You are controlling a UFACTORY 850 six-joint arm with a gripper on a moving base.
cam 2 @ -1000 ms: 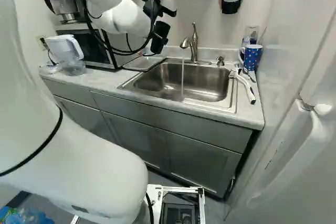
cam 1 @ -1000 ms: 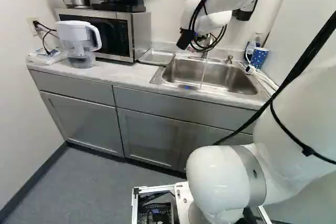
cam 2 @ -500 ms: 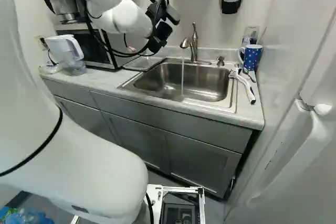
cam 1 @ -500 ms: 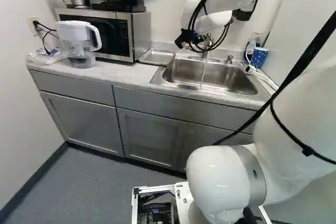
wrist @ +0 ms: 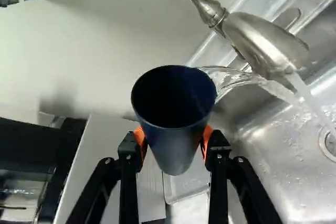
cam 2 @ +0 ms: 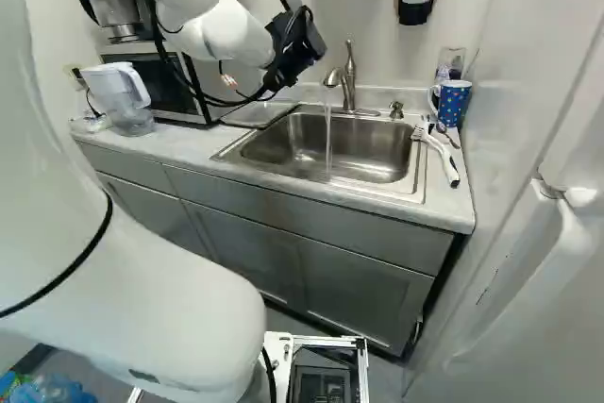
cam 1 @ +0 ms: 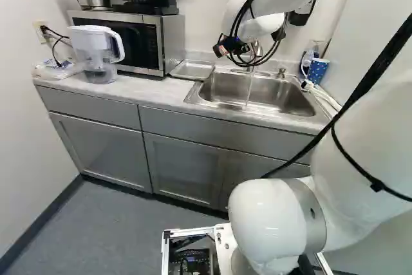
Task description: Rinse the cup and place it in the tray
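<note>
End effector (cam 1: 233,46) up by the back wall, near the faucet (cam 2: 347,82). In the wrist view the end effector (wrist: 173,141) is clamped on the cup (wrist: 176,124), one orange pad (wrist: 140,139) each side, low on its wall. Cup is dark navy, glossy, plain, inside very dark; outside fades to blue-grey toward the base. Round wide mouth, tapers to a narrower rounded base, no handle visible. Mouth faces back at the wrist camera, base points away, ahead of the mouth. Long axis runs mouth to base between the fingers, crossing the line from pad to pad. Exact tilt can't be told. Clear water (wrist: 231,78) stretches from the rim toward the running faucet stream (cam 2: 328,139). Cup sits beside the spout, above the counter (cam 1: 148,90) area between microwave (cam 1: 172,43) and sink (cam 2: 326,176), not in the tray (cam 1: 192,70).
</note>
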